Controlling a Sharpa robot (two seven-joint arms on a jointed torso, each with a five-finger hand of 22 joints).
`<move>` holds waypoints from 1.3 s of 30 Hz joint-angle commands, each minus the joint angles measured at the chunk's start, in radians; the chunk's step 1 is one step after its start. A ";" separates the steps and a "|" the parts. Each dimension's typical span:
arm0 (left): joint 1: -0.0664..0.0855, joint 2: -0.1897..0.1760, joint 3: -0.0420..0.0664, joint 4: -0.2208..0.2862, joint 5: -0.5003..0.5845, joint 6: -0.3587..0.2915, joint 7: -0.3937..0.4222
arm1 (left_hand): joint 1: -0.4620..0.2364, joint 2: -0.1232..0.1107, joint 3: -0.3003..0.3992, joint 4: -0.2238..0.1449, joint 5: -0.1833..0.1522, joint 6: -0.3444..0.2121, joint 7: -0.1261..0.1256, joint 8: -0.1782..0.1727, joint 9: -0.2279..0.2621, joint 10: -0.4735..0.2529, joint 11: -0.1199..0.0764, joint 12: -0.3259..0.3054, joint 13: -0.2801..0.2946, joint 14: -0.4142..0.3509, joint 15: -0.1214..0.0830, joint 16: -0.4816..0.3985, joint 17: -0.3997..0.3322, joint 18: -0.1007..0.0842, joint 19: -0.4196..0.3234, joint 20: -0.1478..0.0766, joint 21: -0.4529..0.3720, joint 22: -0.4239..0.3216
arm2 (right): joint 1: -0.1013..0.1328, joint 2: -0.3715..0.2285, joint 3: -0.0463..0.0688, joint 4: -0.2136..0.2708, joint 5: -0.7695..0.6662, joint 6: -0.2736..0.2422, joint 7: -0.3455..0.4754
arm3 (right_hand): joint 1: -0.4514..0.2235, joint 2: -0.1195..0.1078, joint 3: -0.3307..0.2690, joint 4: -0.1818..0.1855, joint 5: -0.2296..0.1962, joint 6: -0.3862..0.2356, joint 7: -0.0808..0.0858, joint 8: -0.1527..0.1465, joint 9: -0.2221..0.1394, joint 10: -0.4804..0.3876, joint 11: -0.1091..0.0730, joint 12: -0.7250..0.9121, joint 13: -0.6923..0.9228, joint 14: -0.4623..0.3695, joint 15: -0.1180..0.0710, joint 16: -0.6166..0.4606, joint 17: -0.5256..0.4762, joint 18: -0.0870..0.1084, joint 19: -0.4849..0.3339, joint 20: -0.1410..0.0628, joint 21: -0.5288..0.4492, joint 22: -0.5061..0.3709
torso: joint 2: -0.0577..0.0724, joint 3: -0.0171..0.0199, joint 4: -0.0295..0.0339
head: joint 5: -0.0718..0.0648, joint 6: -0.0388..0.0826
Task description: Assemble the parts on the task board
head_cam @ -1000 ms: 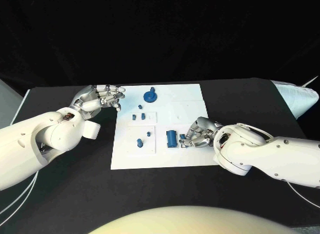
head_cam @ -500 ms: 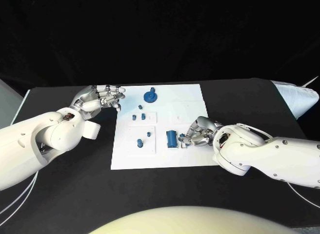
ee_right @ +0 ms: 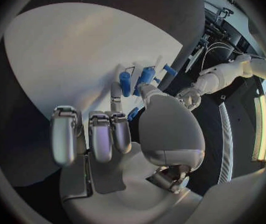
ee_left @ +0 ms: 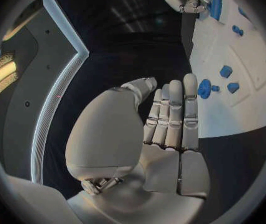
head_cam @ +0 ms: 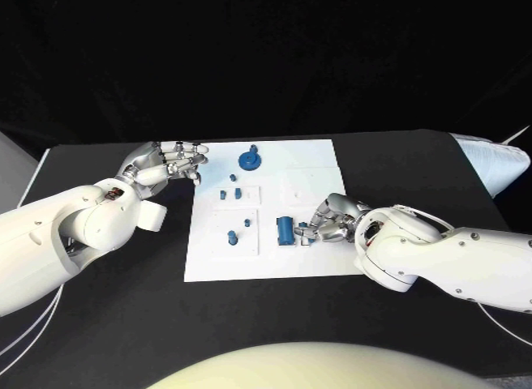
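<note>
The white task board (head_cam: 301,182) lies mid-table. On it are a blue round knob (head_cam: 252,160), a long blue block (head_cam: 285,231) and several small blue parts, among them a pair (head_cam: 231,194) and one near the front (head_cam: 232,237). My right hand (head_cam: 331,220) hovers over the board's right side just beside the long block. It pinches a small blue part (head_cam: 303,228) between thumb and a finger (ee_right: 116,97); the other fingers are curled. My left hand (head_cam: 163,166) hovers at the board's far left corner, holding nothing, its fingers (ee_left: 173,109) straight.
A white bundle (head_cam: 494,158) lies at the table's far right corner. A pale box (head_cam: 0,174) stands off the left edge. Bare black table (head_cam: 138,316) stretches in front of the board.
The right hand has drawn slightly away from the board's front edge, and the small blue part at its fingertips has moved with it. The left hand has stayed where it was.
</note>
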 commanded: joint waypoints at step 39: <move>-0.001 -0.004 0.001 0.002 0.002 0.016 0.002 | 0.010 0.001 0.001 -0.003 0.001 0.006 0.001 0.005 -0.002 -0.009 0.002 0.008 0.003 0.001 -0.005 0.001 -0.001 0.006 0.007 0.002 -0.001 0.000 | -0.008 -0.041 0.000 0.026 -0.051 0.049 0.035 | 0.216 -0.009 -0.025 -0.004 -0.271 -0.001 -0.004 0.019 -0.011 0.101 -0.007 0.004 0.260 0.103 -0.009 0.006 0.263 -0.016 0.073 -0.007 0.001 0.199 | 0.001 -0.0001 0.0008 | 0.001 -0.004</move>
